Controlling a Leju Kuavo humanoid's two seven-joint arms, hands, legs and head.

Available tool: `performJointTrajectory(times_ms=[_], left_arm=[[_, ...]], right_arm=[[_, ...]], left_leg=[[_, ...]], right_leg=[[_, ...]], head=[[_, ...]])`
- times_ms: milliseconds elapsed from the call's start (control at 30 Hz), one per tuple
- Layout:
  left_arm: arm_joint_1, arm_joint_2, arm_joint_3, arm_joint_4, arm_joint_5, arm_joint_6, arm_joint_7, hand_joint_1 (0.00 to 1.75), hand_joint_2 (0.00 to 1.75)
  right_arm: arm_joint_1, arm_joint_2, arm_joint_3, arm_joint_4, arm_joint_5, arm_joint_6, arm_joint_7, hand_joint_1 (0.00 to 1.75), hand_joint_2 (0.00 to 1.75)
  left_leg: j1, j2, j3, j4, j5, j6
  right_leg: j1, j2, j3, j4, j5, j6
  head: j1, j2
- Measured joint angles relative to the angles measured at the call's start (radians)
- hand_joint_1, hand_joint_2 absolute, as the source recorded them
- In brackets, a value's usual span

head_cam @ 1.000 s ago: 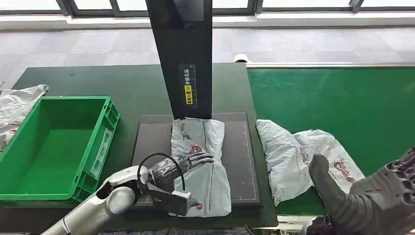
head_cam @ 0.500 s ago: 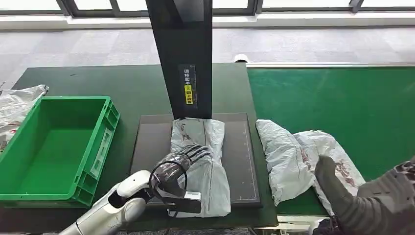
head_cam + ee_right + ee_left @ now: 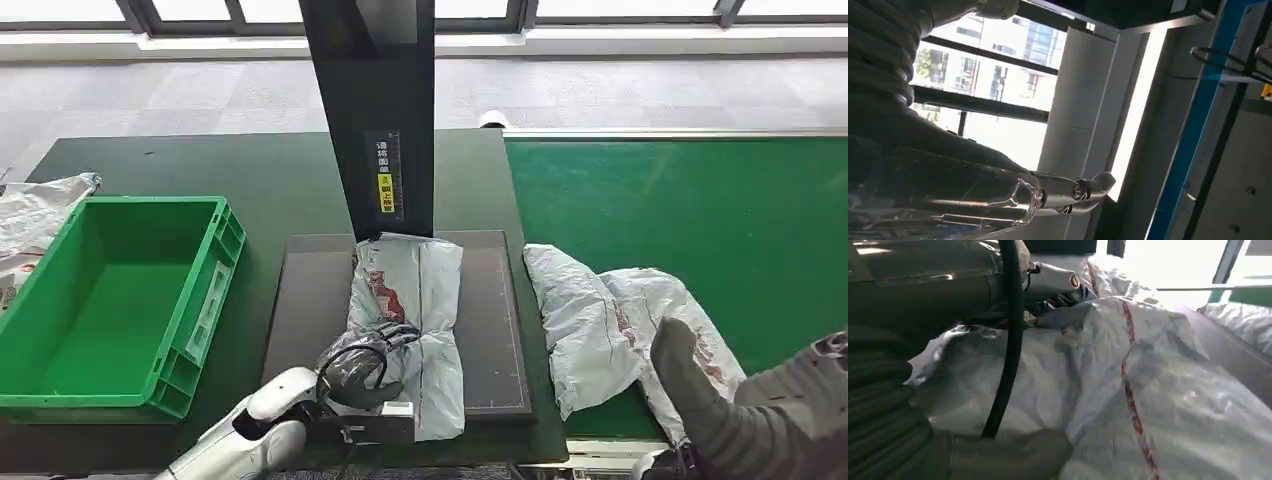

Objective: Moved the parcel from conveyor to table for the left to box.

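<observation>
on the dark grey table pad (image 3: 500, 330), the left hand (image 3: 365, 360) grips a crumpled white plastic parcel (image 3: 415, 300) — transfer done. boxing into the green plastic crate (image 3: 60, 390) remains; the right hand (image 3: 740, 415) hovers beside the belt parcels — its grasp i cannot tell.

Left hand (image 3: 1013, 310) grips crumpled white parcel (image 3: 1128, 405); red stripe (image 3: 1131, 400) across it.

- The black post (image 3: 372, 110) carries a vertical label (image 3: 386, 175): white Chinese characters above a yellow patch, too small to read.
- Red print on the parcel (image 3: 410, 300) is illegible.
</observation>
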Motion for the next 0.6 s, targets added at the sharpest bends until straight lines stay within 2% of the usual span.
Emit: performJointTrajectory(times_ms=[300, 600], left_arm=[[-0.008, 0.000, 0.000, 0.005, 0.006, -0.079, -0.002, 1.75, 1.75], [-0.009, 0.000, 0.000, 0.002, 0.013, -0.081, 0.000, 1.75, 1.75]], right_arm=[[-0.001, 0.003, 0.000, 0.000, -0.007, 0.002, -0.006, 0.00, 1.75], [-0.002, 0.008, 0.000, 0.000, -0.005, 0.002, -0.003, 0.00, 1.75]], left_leg=[[0.000, 0.000, 0.000, 0.000, 0.000, 0.000], [0.000, 0.000, 0.000, 0.000, 0.000, 0.000]], right_leg=[[0.000, 0.000, 0.000, 0.000, 0.000, 0.000], [0.000, 0.000, 0.000, 0.000, 0.000, 0.000]], head=[[0.000, 0.000], [0.000, 0.000]])
